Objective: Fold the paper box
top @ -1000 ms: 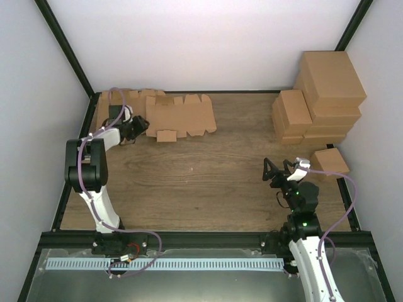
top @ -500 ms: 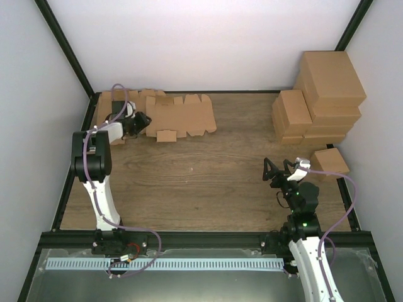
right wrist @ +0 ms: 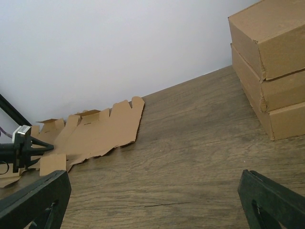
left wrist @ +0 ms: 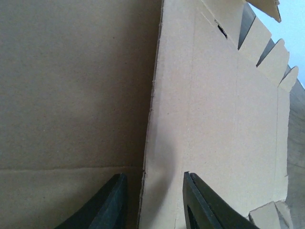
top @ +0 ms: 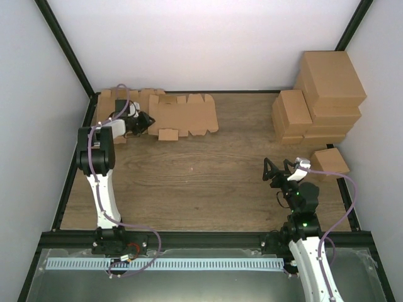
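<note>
one paper box (top: 186, 116) is straddled at its edge by the part-open left gripper (top: 148, 121); the right gripper (top: 277, 165) is spread wide.

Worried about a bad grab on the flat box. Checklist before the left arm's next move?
1. Left gripper at the paper box left edge: ok.
2. Grip closed on that edge: not ok, fingers straddle it with a gap.
3. Single sheet taken: cannot tell, another cardboard sheet lies underneath.
4. Right gripper open, apart from the box: ok.
5. Folded boxes stacked far right, away from both arms: ok.
</note>
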`<state>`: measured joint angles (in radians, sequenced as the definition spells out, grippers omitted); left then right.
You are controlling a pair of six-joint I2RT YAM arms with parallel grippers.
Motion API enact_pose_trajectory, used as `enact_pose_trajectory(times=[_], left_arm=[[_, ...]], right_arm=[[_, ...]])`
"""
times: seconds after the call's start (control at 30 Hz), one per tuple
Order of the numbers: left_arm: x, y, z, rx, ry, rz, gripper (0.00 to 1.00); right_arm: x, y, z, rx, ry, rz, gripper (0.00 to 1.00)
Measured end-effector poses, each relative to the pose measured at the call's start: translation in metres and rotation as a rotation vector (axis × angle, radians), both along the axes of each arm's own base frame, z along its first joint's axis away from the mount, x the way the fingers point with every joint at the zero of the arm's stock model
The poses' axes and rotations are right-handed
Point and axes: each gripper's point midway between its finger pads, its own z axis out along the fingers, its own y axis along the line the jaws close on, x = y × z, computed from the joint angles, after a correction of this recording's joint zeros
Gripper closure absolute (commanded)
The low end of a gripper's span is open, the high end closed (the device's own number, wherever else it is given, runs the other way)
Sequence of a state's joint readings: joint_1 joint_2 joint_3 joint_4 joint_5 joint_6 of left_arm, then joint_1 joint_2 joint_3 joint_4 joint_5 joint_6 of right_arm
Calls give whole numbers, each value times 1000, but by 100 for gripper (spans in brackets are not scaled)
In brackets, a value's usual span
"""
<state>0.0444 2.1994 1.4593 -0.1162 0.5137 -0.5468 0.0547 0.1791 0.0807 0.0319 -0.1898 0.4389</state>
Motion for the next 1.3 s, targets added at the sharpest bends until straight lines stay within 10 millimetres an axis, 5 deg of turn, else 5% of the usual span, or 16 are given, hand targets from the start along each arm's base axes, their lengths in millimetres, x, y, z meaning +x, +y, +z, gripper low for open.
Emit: enact_pose_trajectory(times=[0.13, 0.33, 0.5, 0.63, 0.77, 0.87, 1.07, 1.17, 1.3], left_arm=[[-1, -3, -1, -18, 9, -12, 96], [-4, -9, 5, -34, -6, -38, 96], [-25, -11, 26, -7, -13, -45, 96], [-56, -29, 67, 23, -72, -78, 96], [-101, -73, 108, 61, -155, -182, 96], [-138, -98, 121, 94, -178, -258, 96], [-216, -104, 132, 168, -160, -327, 96], [-239, -107, 146, 178, -184, -366, 96], [-269, -117, 163, 159, -212, -453, 96]], right_arm=[[0, 0, 1, 0, -2, 0, 0], [0, 0, 1, 0, -3, -3, 0], [0, -2, 1, 0, -3, -9, 0], [0, -3, 1, 3, -2, -16, 0], [1, -4, 1, 6, -1, -27, 0], [1, -5, 1, 6, -2, -28, 0], [5, -5, -13, 40, 68, -38, 0], [7, -3, -27, 68, 172, -29, 0], [13, 26, -16, 105, 256, 132, 0]])
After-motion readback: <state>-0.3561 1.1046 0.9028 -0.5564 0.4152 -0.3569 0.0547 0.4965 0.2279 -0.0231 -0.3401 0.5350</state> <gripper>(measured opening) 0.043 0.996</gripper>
